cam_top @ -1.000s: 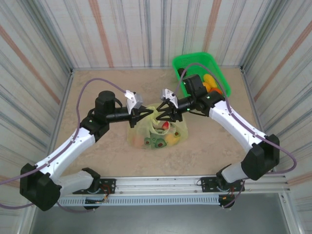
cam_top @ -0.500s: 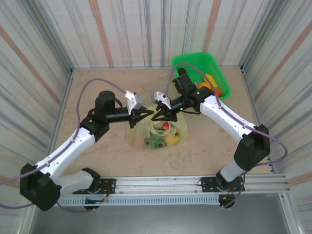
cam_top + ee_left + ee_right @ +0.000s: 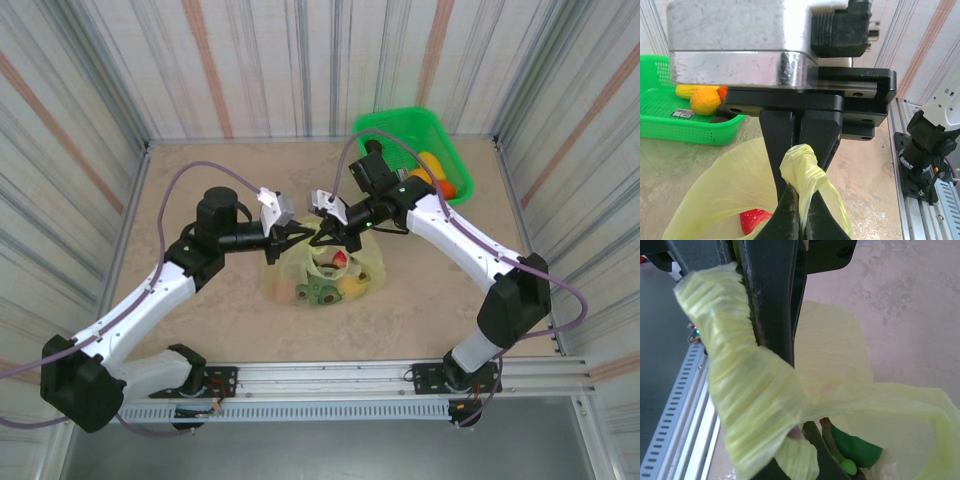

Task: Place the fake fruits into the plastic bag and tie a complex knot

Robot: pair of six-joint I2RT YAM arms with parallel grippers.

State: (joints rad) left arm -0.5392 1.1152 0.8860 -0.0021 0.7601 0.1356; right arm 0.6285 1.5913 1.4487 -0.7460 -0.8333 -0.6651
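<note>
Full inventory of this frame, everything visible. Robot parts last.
bag: 1, translucent yellow-green, table centre
fruits in bag: count unclear; red, green and yellow-orange show through
basket: 1, bright green, far right corner
fruits in basket: at least 2, yellow and orange
table: 1, beige
walls: striped panels on three sides
rail: 1, silver, near edge
cables: 2, purple, one per arm
arms: 2, white and black, both reaching to the bag
left end effector: black, shut on a twisted bag handle, above the bag
right end effector: black, shut on the bag's other handle strip, facing the left one
</note>
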